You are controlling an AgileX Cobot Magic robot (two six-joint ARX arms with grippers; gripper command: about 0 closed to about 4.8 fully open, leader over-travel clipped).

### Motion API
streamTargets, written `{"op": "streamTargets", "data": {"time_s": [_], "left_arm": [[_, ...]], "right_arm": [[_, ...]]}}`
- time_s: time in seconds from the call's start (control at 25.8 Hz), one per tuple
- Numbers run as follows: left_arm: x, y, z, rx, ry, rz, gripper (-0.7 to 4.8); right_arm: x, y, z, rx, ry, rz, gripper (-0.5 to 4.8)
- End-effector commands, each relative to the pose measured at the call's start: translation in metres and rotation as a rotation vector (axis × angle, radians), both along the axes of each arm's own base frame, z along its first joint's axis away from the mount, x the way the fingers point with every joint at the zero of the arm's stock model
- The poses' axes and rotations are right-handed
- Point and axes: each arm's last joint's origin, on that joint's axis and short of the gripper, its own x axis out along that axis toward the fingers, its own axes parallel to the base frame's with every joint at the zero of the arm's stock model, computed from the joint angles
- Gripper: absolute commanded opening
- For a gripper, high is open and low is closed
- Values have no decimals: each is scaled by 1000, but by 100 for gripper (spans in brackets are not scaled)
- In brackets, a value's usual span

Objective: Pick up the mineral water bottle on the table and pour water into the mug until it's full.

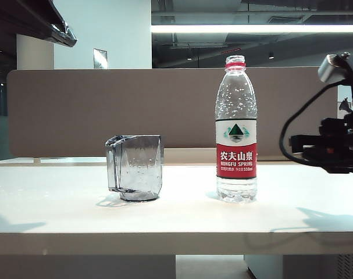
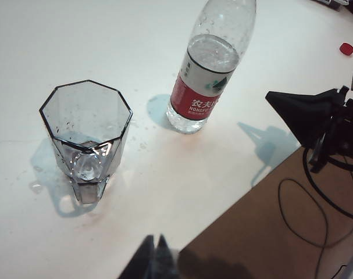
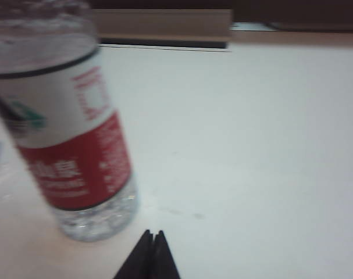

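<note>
Now, right hand (image 3: pixel 152 235): fingers pressed together, holding nothing, low over the tabletop (image 3: pixel 252 145) just beside the bottle's base.
Left hand (image 2: pixel 154 241): tips closed together, empty, hanging above the tabletop's front edge, well apart from the mug.
Bottle (image 1: pixel 236 131): upright on the tabletop, cap off, red neck ring showing, droplets inside, water up to about the top of the label.
Mug (image 1: pixel 138 167): upright, to the left of the bottle and apart from it in the exterior view, droplets on its walls.
Red cap (image 2: pixel 346 49): lying on the tabletop, well beyond the bottle.
</note>
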Motion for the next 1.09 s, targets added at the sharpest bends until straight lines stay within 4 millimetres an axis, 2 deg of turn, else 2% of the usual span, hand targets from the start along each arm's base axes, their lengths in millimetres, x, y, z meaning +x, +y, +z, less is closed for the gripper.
{"op": "streamTargets", "data": {"time_s": [0.04, 0.12, 0.16, 0.27, 0.31, 0.43, 0.58, 0.7, 0.85, 1.09], "left_arm": [[0, 0, 3, -9, -18, 0, -5], [0, 0, 3, -9, -18, 0, -5], [0, 0, 3, -9, -18, 0, -5], [0, 0, 3, -9, -18, 0, -5], [0, 0, 3, -9, -18, 0, -5], [0, 0, 3, -9, -18, 0, -5], [0, 0, 3, -9, -18, 0, -5], [0, 0, 3, -9, -18, 0, -5], [0, 0, 3, -9, -18, 0, -5], [0, 0, 3, -9, -18, 0, -5]], "right_arm": [[2, 2, 4, 18, -31, 27, 4], [2, 2, 5, 19, -33, 26, 43], [3, 2, 5, 19, -34, 27, 97], [3, 3, 5, 20, -37, 27, 189], [3, 3, 5, 21, -37, 30, 250], [5, 7, 8, 34, -43, 124, 312], [19, 14, 13, 43, -58, 150, 330], [35, 23, 9, 41, -41, 189, 369], [56, 34, 1, 40, -26, 220, 370], [84, 48, -1, 51, -50, 240, 370]]}}
